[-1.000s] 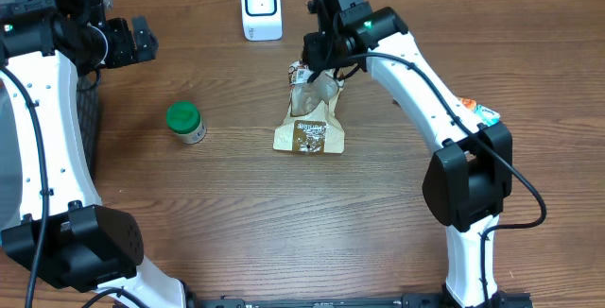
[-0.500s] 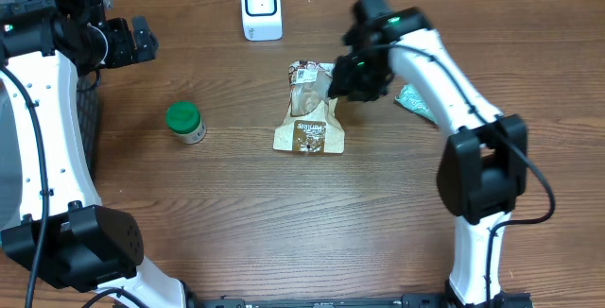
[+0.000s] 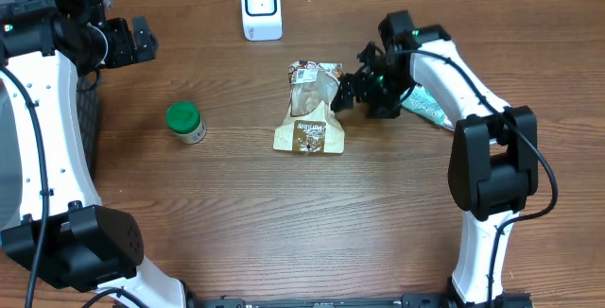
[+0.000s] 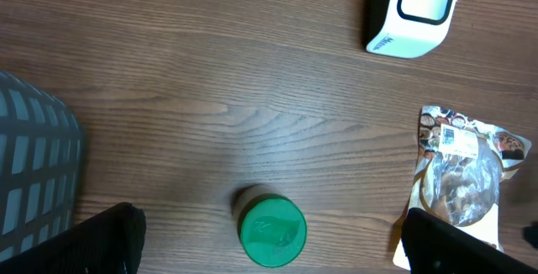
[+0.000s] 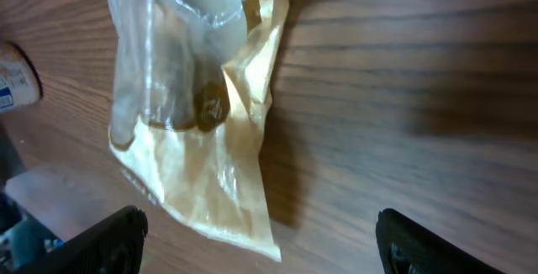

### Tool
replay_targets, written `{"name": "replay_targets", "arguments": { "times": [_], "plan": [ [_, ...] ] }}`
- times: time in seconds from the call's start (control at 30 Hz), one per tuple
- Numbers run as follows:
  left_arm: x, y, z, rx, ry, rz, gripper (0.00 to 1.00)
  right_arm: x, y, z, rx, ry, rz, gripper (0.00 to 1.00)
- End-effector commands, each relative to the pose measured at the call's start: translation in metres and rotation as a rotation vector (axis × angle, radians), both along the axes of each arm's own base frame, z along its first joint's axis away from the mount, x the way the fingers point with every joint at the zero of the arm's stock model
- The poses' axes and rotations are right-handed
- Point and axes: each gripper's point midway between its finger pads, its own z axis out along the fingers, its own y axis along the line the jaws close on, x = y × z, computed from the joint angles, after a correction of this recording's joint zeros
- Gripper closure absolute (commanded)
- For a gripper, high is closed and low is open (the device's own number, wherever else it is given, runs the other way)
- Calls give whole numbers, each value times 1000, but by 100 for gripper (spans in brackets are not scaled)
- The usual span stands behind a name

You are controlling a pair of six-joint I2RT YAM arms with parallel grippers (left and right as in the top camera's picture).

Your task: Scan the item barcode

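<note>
The snack bag is laid flat mid-tabletop, at 6 o'clock from the white scanner. The right claw is held spread and empty just beside the bag, at its 3 o'clock. The left claw is spread wide at the tabletop's 10 o'clock.

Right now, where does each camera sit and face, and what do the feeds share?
Overhead: above the table, looking straight down; left arm and right arm show, with scanner, bag, green-lidded jar.
Left wrist: high over the far left, looking down on jar, scanner, bag; own fingers at bottom corners.
Right wrist: low beside the bag, facing it; own fingers at bottom corners.
Shared: the bag, all three.
</note>
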Motion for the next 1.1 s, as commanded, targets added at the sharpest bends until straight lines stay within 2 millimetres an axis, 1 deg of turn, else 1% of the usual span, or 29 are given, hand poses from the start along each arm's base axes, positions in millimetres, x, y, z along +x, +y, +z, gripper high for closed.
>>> {"name": "replay_targets", "arguments": {
  "times": [0.0,0.07,0.13,0.33,0.47,0.53,0.57,0.7,0.8,0.87,1.07],
  "plan": [
    [0,-1,10,0,-27,1,0,-1,13,7,86,-9,-15,14],
    [0,-1,10,0,-27,1,1,1,20,2,105,-15,-30,14],
    [0,-1,10,0,-27,1,0,-3,28,-4,110,-15,-25,14],
    [0,-1,10,0,-27,1,0,-13,43,-22,121,12,-54,15],
    [0,-1,10,0,-27,1,0,-14,49,-31,136,10,-78,19],
    [0,-1,10,0,-27,1,0,-13,50,-34,141,1,-82,23],
    [0,-1,10,0,-27,1,0,-12,51,-36,146,-7,-87,29],
    [0,-1,10,0,-27,1,1,-11,51,-38,149,-16,-88,47],
    [0,-1,10,0,-27,1,0,-10,51,-38,150,-21,-86,59],
    [0,-1,10,0,-27,1,0,-9,52,-37,153,-27,-86,65],
    [0,-1,10,0,-27,1,0,-3,53,-36,163,-56,-84,66]
  ]
}}
